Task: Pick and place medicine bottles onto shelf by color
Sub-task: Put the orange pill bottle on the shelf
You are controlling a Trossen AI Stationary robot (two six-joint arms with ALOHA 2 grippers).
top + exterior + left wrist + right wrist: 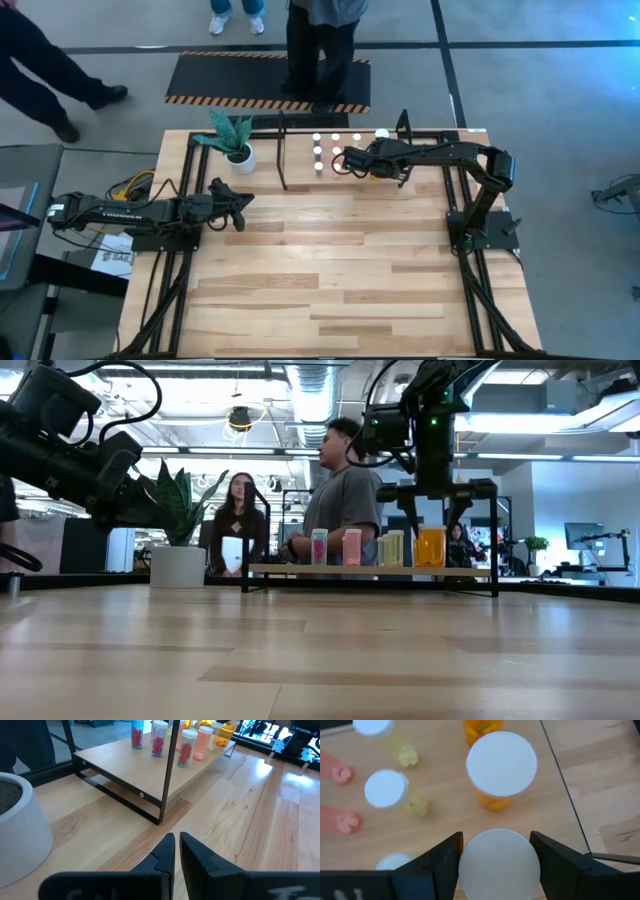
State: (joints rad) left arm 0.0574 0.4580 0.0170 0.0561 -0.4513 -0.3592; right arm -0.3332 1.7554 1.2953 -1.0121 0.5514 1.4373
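Near field, left wrist view: the left tool (177,851) hangs over bare worktop (260,820) with its two dark fingers together, gripping nothing. Just beside it stands a white pot (20,832) filled with dark soil; the high and low views show the green plant (232,130) growing from that pot.

Middle field: the shelf (150,767), a pale wooden board in a thin black tube frame, carries the medicine bottles. The left wrist view shows clear bottles with red contents (159,740) at its nearer end, then pinkish and orange ones farther along. The low view lines the bottles up in side profile by colour: red, pink, yellowish and a larger orange bottle (431,546).

Far field, right wrist view: the right tool (497,865) is over the shelf, its fingers clamped on either side of a white-capped bottle (499,862) seen from above; that bottle's body colour cannot be told. Just beyond it stands a second capped bottle with orange contents (492,800), and yellowish and pink tablets show through the neighbouring bottles. In the high view the white caps (337,152) are visible, as a cluster of dots.

Beyond the worktop, at least three people (345,490) appear in the low view. No label or writing on the bottles is legible.
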